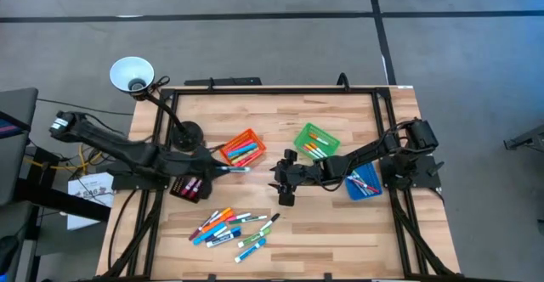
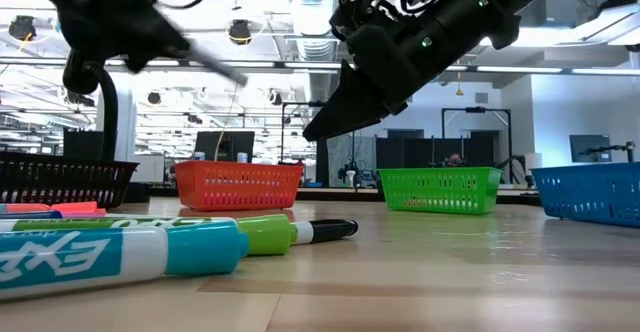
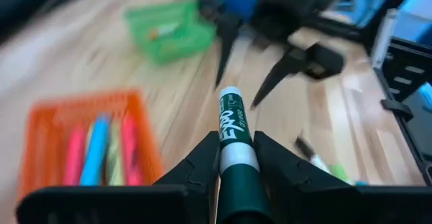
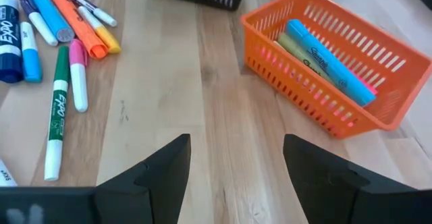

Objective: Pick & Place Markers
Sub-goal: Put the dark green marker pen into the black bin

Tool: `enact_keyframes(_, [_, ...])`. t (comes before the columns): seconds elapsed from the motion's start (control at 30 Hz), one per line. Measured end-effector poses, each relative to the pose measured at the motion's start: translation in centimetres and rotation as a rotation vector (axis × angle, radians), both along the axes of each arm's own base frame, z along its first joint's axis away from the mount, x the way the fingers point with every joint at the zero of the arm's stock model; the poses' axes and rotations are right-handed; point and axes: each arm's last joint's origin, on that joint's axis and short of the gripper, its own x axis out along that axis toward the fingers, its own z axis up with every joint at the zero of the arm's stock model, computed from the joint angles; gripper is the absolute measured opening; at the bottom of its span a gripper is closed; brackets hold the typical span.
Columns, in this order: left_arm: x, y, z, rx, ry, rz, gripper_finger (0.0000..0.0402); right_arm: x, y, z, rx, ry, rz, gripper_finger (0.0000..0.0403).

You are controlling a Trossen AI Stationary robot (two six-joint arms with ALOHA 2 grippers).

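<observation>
We note left gripper [image 3: 236, 158] clamped on dark green marker [image 3: 231, 140], held just beside orange bin [image 1: 241, 148] at its 7 o'clock. Right gripper [image 4: 233, 163] empty, jaws wide, above table [image 1: 340, 231] centre. Loose markers [image 1: 231, 228] lie at 6 o'clock from orange bin.

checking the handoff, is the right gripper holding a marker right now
No, the right gripper is open with only bare table between its fingers; the left gripper holds the green marker.

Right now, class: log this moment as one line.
left gripper: shut on green marker, by orange bin | right gripper: open, empty, mid-table | loose markers: front
</observation>
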Motion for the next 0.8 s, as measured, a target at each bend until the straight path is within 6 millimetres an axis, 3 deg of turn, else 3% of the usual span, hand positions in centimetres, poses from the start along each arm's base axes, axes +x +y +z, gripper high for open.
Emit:
enact_keyframes(0.17, [-3.5, 0.3, -0.7, -0.122, 0.164, 0.036, 0.0075, 0.0, 0.0, 0.0, 0.026, -0.004, -0.018, 0.0230])
enact_keyframes(0.33, [-5.5, 0.6, -0.3, -0.174, 0.218, 0.035, 0.0075, 0.0, 0.0, 0.0, 0.028, 0.001, -0.020, 0.0230])
enact_keyframes(0.53, [-6.9, 1.3, 1.0, -0.188, 0.352, 0.120, 0.0075, -0.1, 0.0, -0.1, 0.037, 0.006, -0.027, 0.0230])
enact_keyframes(0.8, [-6.8, 1.1, -0.3, -0.174, 0.541, 0.229, 0.0075, -0.1, 0.0, -0.1, 0.037, 0.014, -0.027, 0.0230])
